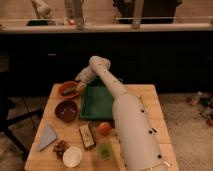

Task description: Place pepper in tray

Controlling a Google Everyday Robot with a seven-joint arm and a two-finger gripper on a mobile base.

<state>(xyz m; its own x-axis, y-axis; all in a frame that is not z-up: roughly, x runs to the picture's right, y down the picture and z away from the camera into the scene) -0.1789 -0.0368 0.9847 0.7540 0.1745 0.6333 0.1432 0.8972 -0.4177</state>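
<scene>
The green tray (96, 104) lies at the middle back of the wooden table. A slim dark green pepper (68, 92) lies on the shallow orange plate (61, 89), just left of the tray. My gripper (78, 86) hangs at the end of the white arm, low over the plate's right edge and right beside the pepper, between the plate and the tray's left wall. The gripper's tip partly hides the pepper's right end.
A dark red bowl (66, 111) sits in front of the plate. An orange fruit (104, 128), a snack bar (87, 136), a green cup (104, 150), a white bowl (72, 156), nuts (61, 146) and a grey napkin (47, 137) fill the table's front. My arm (130, 125) crosses the right side.
</scene>
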